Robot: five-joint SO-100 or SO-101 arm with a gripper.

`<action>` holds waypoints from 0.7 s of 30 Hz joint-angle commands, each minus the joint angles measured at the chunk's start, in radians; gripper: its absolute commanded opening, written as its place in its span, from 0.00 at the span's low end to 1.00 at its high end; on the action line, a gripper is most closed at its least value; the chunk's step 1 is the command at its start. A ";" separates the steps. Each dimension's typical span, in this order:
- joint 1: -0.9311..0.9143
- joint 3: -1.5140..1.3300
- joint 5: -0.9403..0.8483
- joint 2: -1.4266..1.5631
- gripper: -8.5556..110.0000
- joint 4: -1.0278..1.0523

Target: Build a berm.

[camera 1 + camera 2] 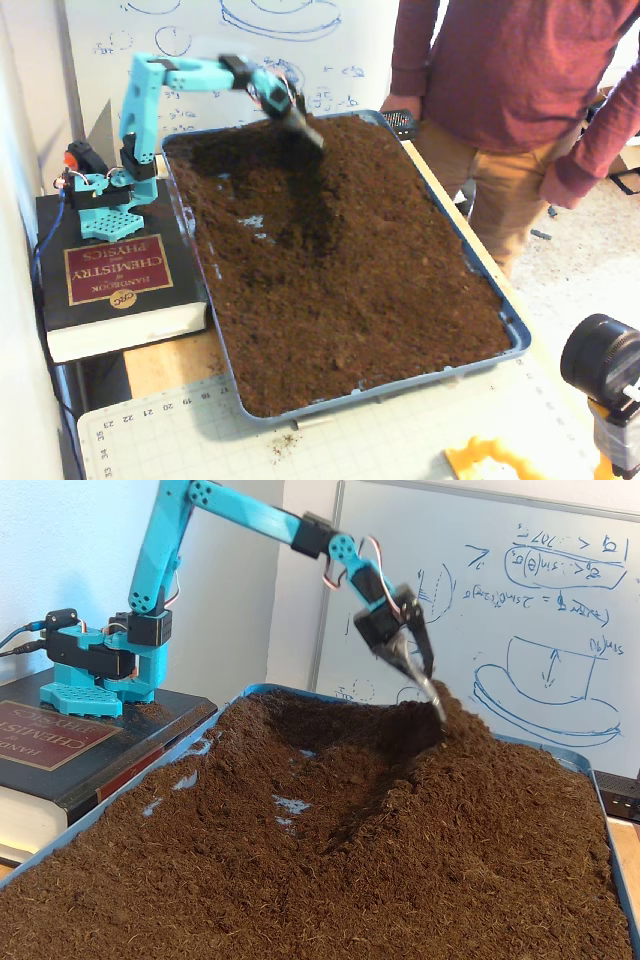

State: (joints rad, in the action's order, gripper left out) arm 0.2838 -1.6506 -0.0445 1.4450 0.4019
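Raised at the far end of the tray, the turquoise arm's gripper (425,675) carried a narrow grey scoop-like blade that slanted down so its tip met the top of the berm (470,750), a raised ridge of loose dark brown crumbly soil. Motion blur smeared the gripper (300,125) in the high fixed view only.

Seen from the low side camera, the berm lay directly beneath and to the right of the blade tip, running toward the camera as a crest. To its left was a dug hollow (330,750) where pale patches of the tray floor showed through. From the high camera, the berm (345,165) sat just below and right of the gripper, near the tray's far edge.

All the soil filled a shallow blue plastic tray (520,335) on the wooden worktop (165,365). Beside the tray, the arm's base (100,195) stood on a thick black chemistry handbook (115,290). Behind the tray leaned a whiteboard with blue sketches (520,610), and a person in a maroon shirt (500,70) stood at its far corner.
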 commanded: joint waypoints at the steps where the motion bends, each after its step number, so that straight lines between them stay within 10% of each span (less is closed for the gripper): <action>1: -0.003 0.094 0.009 0.216 0.08 0.000; 21: -0.179 0.709 0.009 -0.394 0.08 -0.370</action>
State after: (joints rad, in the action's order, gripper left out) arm 0.1227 -1.2226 -0.0445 1.1367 0.1442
